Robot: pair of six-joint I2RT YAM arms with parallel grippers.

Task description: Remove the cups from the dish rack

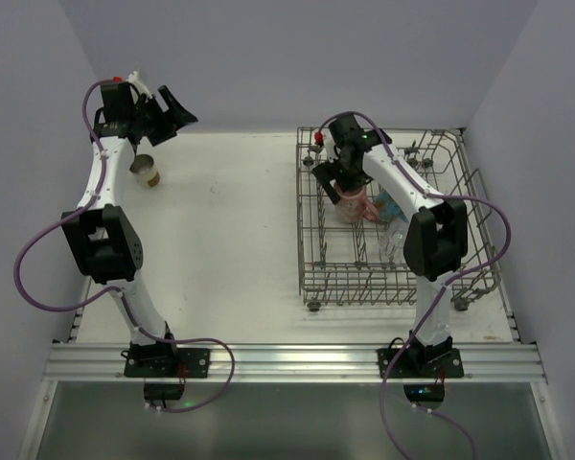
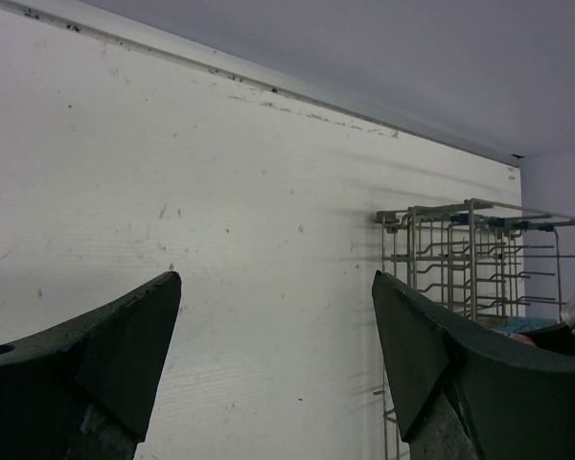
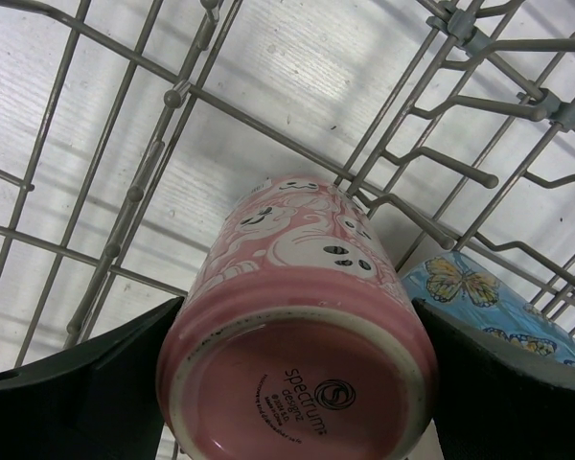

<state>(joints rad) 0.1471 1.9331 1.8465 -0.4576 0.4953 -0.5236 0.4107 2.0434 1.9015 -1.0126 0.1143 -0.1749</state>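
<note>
Top view: at 10 o'clock the left gripper (image 1: pixel 175 119) hangs with its jaws spread and empty, near a tan cup (image 1: pixel 149 174) on the table (image 1: pixel 240 240). At 2 o'clock the right gripper (image 1: pixel 348 184) reaches into the rack (image 1: pixel 311 240) at the pink mug (image 1: pixel 356 206).

Left wrist: nothing lies between the fingers (image 2: pixel 105 355); the rack is at 3 o'clock.

Right wrist: the pink mug's base faces the camera, with fingers (image 3: pixel 86 383) close against both sides. Whether they clamp it, I cannot tell. A blue mug (image 3: pixel 479 297) sits at 4 o'clock.

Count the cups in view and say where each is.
4: tan cup on the table; pink mug, blue mug and clear cup in the dish rack. More may be hidden.
</note>
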